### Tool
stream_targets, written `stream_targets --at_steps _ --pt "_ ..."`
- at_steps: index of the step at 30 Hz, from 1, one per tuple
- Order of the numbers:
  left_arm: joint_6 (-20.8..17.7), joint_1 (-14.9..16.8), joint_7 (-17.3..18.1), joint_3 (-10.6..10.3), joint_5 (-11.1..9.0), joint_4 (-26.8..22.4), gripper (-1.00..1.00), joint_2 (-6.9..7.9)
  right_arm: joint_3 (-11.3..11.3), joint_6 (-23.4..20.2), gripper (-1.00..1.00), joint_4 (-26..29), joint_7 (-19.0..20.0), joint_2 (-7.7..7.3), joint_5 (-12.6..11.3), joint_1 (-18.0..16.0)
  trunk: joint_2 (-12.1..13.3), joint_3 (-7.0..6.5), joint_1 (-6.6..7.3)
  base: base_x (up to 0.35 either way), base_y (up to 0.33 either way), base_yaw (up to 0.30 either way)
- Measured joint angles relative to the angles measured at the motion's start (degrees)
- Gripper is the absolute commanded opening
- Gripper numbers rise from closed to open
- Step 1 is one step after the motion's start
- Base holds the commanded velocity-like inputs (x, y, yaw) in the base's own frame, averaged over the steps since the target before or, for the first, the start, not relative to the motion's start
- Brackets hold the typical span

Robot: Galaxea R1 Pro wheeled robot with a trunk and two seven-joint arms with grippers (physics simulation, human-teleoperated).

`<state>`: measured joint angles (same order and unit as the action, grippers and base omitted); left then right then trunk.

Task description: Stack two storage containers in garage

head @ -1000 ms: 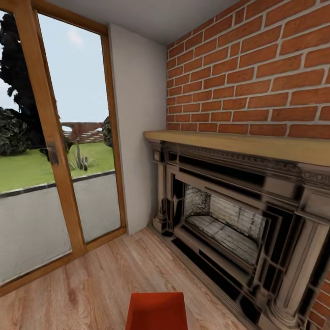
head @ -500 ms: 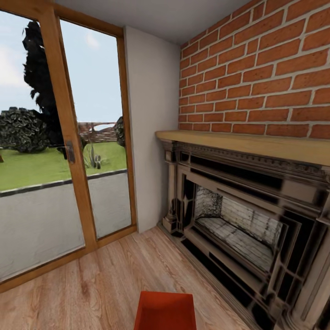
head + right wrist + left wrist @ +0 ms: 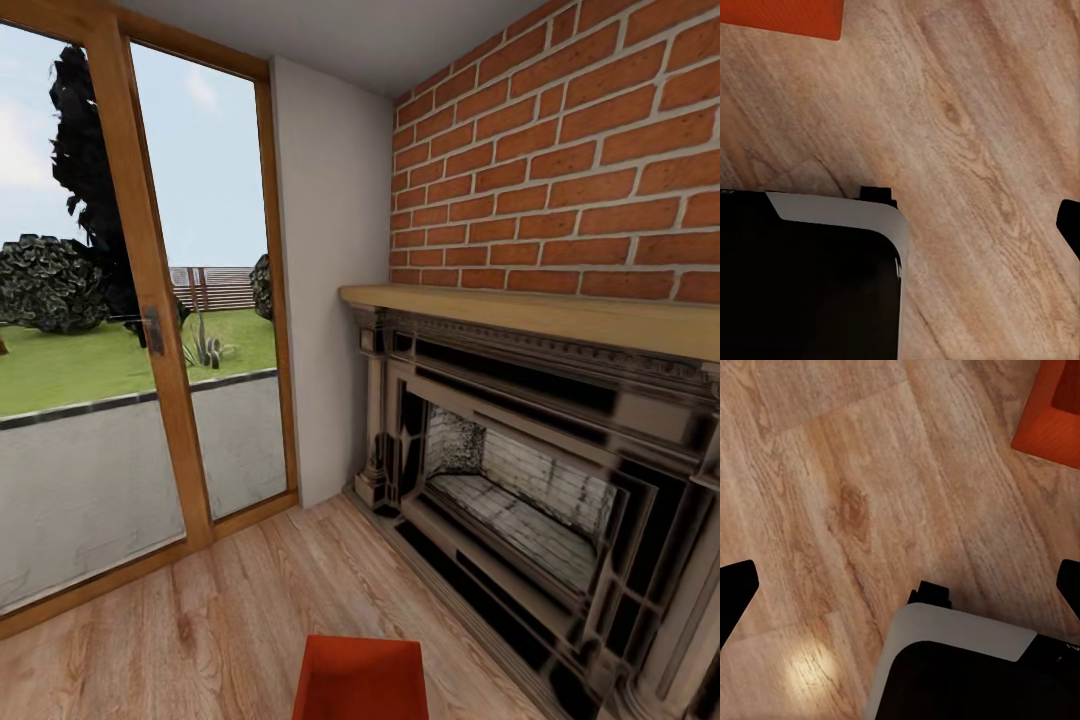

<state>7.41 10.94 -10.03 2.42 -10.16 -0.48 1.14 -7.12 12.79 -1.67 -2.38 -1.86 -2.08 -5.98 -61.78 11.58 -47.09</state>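
One orange-red storage container (image 3: 360, 678) stands on the light wood-plank floor of the living room, at the bottom middle of the head view, open top up. Its corner (image 3: 1054, 409) shows in the left wrist view, and its edge (image 3: 784, 16) in the right wrist view. My left gripper (image 3: 900, 585) hangs open over bare planks, its two dark fingertips (image 3: 735, 592) far apart, clear of the container. My right gripper (image 3: 900, 225) is also open above the planks, with one fingertip (image 3: 1069, 225) showing. Neither holds anything. The garage is out of view.
An ornate dark grey fireplace (image 3: 520, 480) with a wooden mantel, below a red brick wall, fills the right side. A wood-framed glass door (image 3: 150, 330) stands at the left, with a white wall section (image 3: 330, 300) between them. My grey and black base (image 3: 960, 660) sits just beside the container.
The camera turned, so the whole picture slid to the right between the oldest frame and the middle one. Since then the view has held still, and the container has not moved.
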Motion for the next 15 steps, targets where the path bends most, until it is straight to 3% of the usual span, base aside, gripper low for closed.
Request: stream_targets --at_steps 15 --pt "0.0 0.0 0.0 -0.1 0.1 0.0 1.00 0.00 0.0 0.0 1.00 0.0 0.1 -0.04 0.1 0.0 0.0 0.00 0.00 0.000 0.000 0.000"
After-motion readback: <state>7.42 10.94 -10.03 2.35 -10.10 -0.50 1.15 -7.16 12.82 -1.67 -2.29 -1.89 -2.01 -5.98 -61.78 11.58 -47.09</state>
